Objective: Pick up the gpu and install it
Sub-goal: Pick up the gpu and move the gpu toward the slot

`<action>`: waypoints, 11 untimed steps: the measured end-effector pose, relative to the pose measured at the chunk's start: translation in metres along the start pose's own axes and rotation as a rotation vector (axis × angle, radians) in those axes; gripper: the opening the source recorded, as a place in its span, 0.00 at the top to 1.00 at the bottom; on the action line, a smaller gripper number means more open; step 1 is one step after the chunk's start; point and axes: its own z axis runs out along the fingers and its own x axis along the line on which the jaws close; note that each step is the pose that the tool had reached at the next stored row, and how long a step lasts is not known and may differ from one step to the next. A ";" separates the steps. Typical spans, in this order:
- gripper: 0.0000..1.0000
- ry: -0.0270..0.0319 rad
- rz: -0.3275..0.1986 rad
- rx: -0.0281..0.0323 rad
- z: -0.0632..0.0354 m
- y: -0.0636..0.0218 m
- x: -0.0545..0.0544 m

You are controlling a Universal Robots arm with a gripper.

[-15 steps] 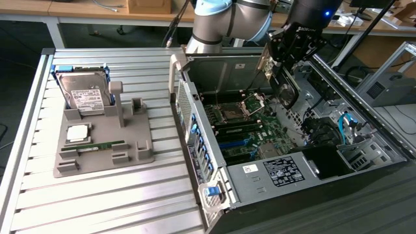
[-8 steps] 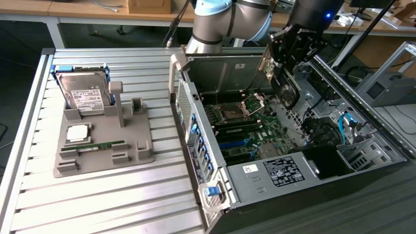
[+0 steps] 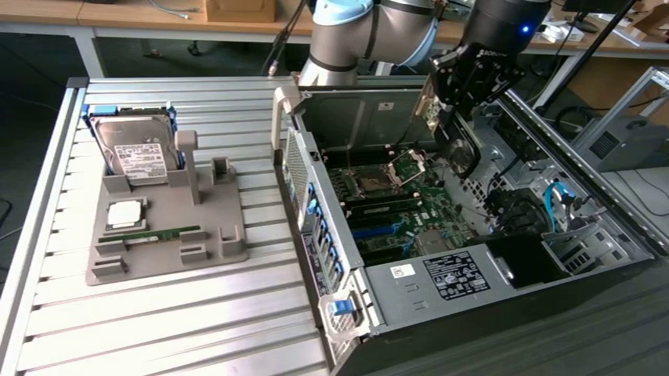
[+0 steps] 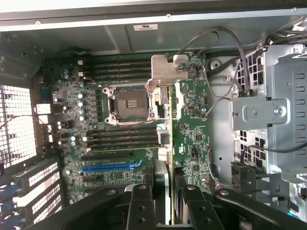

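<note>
The gripper's point(image 4: 163, 196) black fingers point(image 4: 141, 203) are half closed, pinching the gpu point(image 4: 164, 139) edge-on above the open computer case point(image 3: 361, 117), over its motherboard point(image 4: 192, 134) and processor socket point(image 4: 129, 103). The card looks thin, with a silver bracket point(image 4: 168, 67) at its far end. A grey tray point(image 3: 168, 254) beside the case holds a hard drive point(image 3: 136, 153) and a RAM stick point(image 3: 152, 233).

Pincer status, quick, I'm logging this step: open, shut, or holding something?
The pincer: closed, holding the graphics card edge-on.

The silver-grey arm point(image 3: 403, 31) has pale-blue caps point(image 3: 337, 14) and a black, screw-studded end effector point(image 4: 165, 208).
</note>
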 end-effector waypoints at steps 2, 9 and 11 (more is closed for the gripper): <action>0.73 0.0000 0.000 -0.0001 0.0007 0.0000 0.000; 0.73 0.0000 0.000 0.0000 0.0031 0.0000 0.000; 0.73 0.0000 0.000 -0.0001 0.0039 -0.0001 0.000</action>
